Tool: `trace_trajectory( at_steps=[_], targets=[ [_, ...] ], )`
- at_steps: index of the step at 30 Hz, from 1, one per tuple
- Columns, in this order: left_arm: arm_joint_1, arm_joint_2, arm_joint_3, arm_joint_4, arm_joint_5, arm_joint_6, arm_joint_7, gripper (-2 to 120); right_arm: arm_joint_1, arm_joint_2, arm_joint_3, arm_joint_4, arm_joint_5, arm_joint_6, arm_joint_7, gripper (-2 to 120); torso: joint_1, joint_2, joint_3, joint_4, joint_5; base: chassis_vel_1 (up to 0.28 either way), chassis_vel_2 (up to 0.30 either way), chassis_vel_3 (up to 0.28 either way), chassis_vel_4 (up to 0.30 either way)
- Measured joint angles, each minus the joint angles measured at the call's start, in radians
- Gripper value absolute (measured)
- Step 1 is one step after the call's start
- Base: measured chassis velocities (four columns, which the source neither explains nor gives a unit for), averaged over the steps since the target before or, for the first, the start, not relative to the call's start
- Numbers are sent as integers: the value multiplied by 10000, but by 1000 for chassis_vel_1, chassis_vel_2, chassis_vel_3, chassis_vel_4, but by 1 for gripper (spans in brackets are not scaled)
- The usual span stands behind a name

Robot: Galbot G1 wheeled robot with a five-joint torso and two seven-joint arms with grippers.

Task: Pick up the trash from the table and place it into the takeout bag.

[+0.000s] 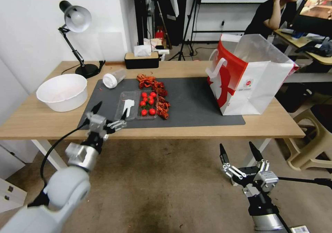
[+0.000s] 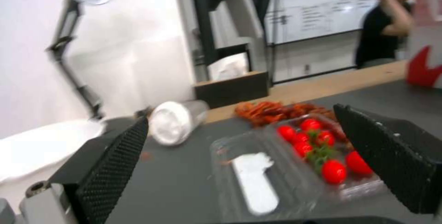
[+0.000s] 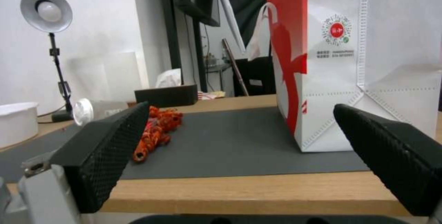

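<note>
Gaping left gripper over table, empty

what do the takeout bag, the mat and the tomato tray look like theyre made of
The large white takeout bag with red side panels looks like non-woven fabric rather than paper: matte, with stitched dotted seams. The dark grey mat seems soft rubber or felt-like, flat and non-glossy. The clear hinged tray of red tomatoes looks like thin transparent plastic, glinting at its edges. The left gripper hovers open near it.
</note>
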Motion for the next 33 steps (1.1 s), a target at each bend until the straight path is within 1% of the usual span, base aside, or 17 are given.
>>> trace_trajectory(
  at_steps=[1,2,3,5,6,12,18,21,23,24,25,26,27,28,29,32,33],
  targets=[
    [167,-175,-47,-96,157,0,-167,100,-20,7,-12,19,-26,9,0,100,0,1,0,2,0,0,0,0,0],
    [495,-554,-117,-258,678,116,-718,100,-68,20,-42,47,-80,51,-1,100,1,0,0,-2,-2,0,0,0,0],
    [495,-554,-117,-258,678,116,-718,100,-68,20,-42,47,-80,51,-1,100,1,0,0,-2,-2,0,0,0,0],
    [1058,-1024,-279,-490,1282,210,-1187,100,-136,25,-80,102,-123,93,-2,100,3,0,0,2,-3,0,0,0,0],
    [1329,-1194,-345,-626,1384,224,-1282,100,-162,25,-95,118,-137,115,-2,100,1,0,0,3,-1,0,0,0,0],
    [1905,-1543,-432,-673,1459,18,-1349,100,-200,34,-96,148,-152,151,-4,100,2,-1,1,1,-1,0,0,0,0],
    [1885,-1530,-350,-496,1313,-84,-1271,100,-249,64,-40,224,-156,161,-4,100,2,-1,1,1,-3,0,0,0,0],
    [1581,-1326,-278,-441,905,59,-1209,100,-254,58,-33,237,-156,164,-12,100,1,-1,1,2,-3,0,0,0,0],
    [1258,-1051,-223,-423,508,267,-1110,100,-269,50,-32,236,-157,174,-20,100,1,-1,1,2,-5,0,0,0,0],
    [857,-662,-183,-421,54,565,-992,100,-284,27,-36,230,-157,181,-29,100,1,-1,1,0,-4,0,0,0,0],
    [857,-662,-183,-421,54,565,-992,100,-284,27,-36,230,-157,181,-29,100,1,-1,1,0,-4,0,0,0,0],
    [532,-332,-179,-408,-224,767,-948,100,-268,-24,-63,203,-156,174,-29,100,2,-1,2,-4,-3,0,0,0,0],
    [432,-229,-185,-394,-300,817,-936,100,-255,-44,-77,193,-155,165,-29,100,2,-1,1,-6,-3,0,0,0,0],
    [-84,266,-192,-265,-655,1025,-885,100,-166,-139,-142,117,-148,116,-29,100,3,-1,2,6,-1,0,0,0,0],
    [-84,266,-192,-265,-655,1025,-885,100,-166,-139,-142,117,-148,116,-29,100,3,-1,2,6,-1,0,0,0,0],
    [-1300,1152,76,233,-1511,1421,-801,100,-168,-82,-162,21,-153,112,-33,100,5,-1,2,-2,-6,0,0,0,0],
    [-1300,1152,76,233,-1511,1421,-801,100,-168,-82,-162,21,-153,112,-33,100,5,-1,2,-2,-6,0,0,0,0]
  ],
)
